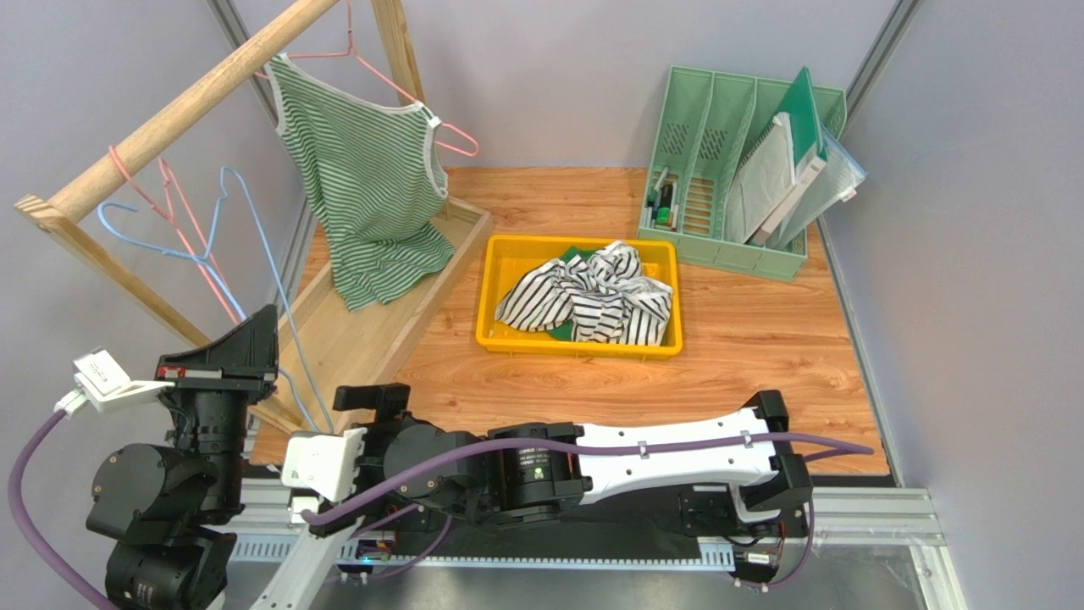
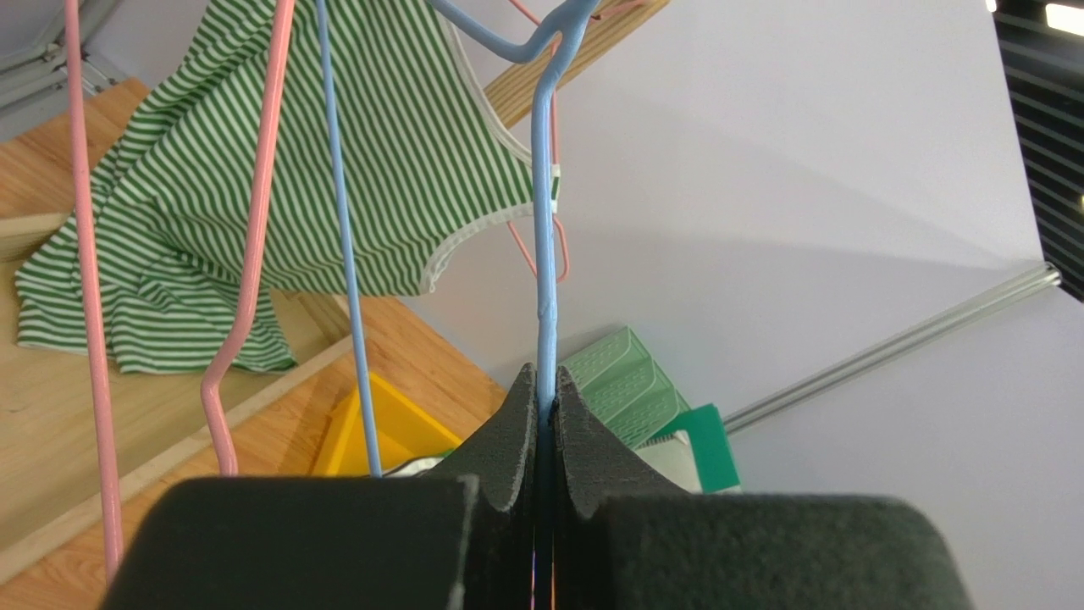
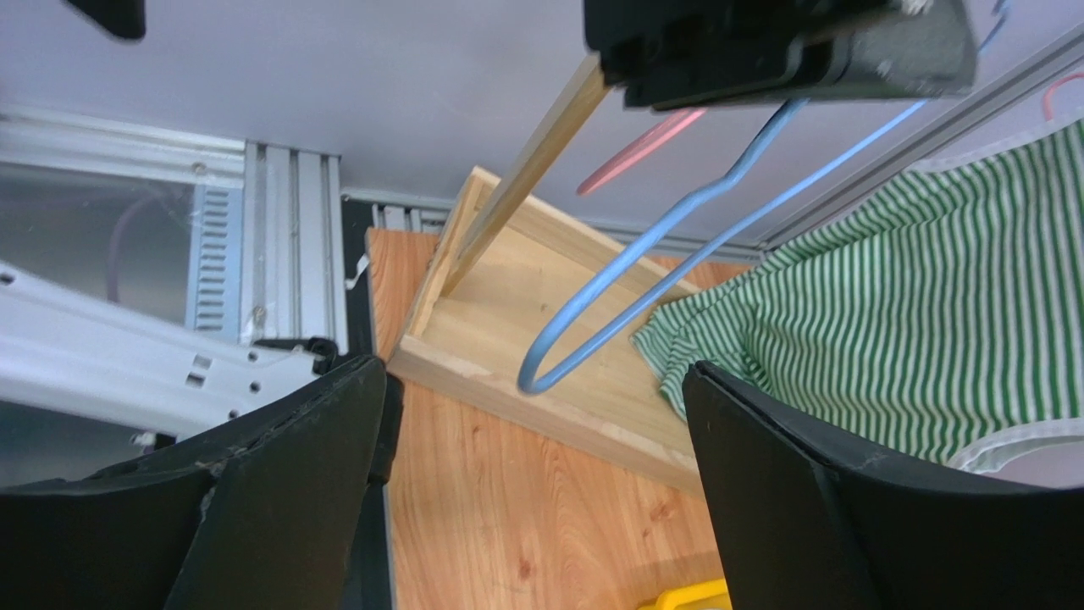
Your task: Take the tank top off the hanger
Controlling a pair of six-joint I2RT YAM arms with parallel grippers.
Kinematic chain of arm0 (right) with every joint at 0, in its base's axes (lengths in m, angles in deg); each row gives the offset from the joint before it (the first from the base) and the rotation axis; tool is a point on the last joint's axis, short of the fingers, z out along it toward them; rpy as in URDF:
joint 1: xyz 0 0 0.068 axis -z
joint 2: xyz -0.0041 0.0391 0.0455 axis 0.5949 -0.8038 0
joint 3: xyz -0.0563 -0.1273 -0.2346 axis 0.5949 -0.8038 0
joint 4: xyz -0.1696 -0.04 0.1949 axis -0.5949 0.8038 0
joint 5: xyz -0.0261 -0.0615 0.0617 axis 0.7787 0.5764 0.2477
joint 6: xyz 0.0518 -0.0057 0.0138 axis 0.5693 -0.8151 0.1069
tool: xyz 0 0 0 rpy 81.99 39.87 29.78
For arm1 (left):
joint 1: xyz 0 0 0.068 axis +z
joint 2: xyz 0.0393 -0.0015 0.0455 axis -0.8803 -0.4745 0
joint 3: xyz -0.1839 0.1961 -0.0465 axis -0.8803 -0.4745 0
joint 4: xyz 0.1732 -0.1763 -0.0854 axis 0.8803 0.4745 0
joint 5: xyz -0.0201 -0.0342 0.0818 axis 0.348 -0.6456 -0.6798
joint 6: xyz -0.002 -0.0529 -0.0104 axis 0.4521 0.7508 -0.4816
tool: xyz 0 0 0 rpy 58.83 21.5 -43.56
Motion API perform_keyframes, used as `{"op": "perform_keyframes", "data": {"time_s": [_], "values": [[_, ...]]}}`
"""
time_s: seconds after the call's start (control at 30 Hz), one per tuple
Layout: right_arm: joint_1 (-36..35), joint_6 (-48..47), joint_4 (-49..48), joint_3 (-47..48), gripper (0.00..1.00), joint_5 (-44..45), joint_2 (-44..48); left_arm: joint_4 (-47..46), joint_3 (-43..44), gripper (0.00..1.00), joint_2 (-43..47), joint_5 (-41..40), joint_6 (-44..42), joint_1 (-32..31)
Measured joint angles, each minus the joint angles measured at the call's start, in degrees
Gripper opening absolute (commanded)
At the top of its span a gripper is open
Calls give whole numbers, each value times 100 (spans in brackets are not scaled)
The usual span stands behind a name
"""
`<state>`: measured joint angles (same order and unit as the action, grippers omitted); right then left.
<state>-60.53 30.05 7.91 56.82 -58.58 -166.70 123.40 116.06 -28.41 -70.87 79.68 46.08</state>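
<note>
The green-and-white striped tank top [image 1: 369,191] hangs on a pink hanger [image 1: 445,130] from the wooden rod [image 1: 191,102]; its hem rests on the rack's base. It also shows in the left wrist view [image 2: 255,191] and the right wrist view [image 3: 916,318]. My left gripper [image 1: 251,350] is shut on the wire of an empty blue hanger [image 1: 261,248], seen pinched between the pads in the left wrist view [image 2: 547,318]. My right gripper [image 1: 365,404] is open and empty, high over the table by the rack's base [image 3: 535,445].
A second empty pink hanger [image 1: 178,223] hangs beside the blue one. A yellow bin [image 1: 496,333] holds black-and-white striped clothes [image 1: 588,295]. A green file organizer [image 1: 744,165] stands at the back right. The rack's wooden base [image 1: 369,331] lies at the left.
</note>
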Motion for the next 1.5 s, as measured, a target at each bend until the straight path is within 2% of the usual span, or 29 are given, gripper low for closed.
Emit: {"op": "perform_keyframes", "data": {"time_s": [0.07, 0.27, 0.6, 0.73, 1.03, 1.07, 1.13, 1.37, 1.47, 1.5], "values": [[22, -105, -109, 166, 86, 68, -111, 0, 2, 0, 0, 11, -4, 0], [199, -238, -289, 339, 55, 22, -184, 2, 0, 0, 37, 20, -7, 0], [413, -229, -269, 518, 51, -354, -345, -42, -122, 0, 59, 94, 13, 0], [446, -238, -262, 595, 44, -363, -426, -46, -199, 0, 59, 116, 42, 0], [459, -247, -229, 669, 12, -55, -509, -92, -284, 0, 59, -55, 133, 39], [461, -249, -232, 669, 5, 24, -509, -118, -284, 0, 59, -101, 136, 48], [476, -229, -240, 669, 1, 234, -509, -144, -284, 0, 59, -205, 133, 59], [535, -138, -280, 686, 0, 675, -509, -291, -310, 0, 57, -229, 146, 74], [531, -28, -315, 651, 0, 778, -494, -409, -396, 8, 57, -173, 142, 74], [533, 33, -330, 605, 0, 804, -468, -437, -426, 14, 57, -149, 140, 74]]}}
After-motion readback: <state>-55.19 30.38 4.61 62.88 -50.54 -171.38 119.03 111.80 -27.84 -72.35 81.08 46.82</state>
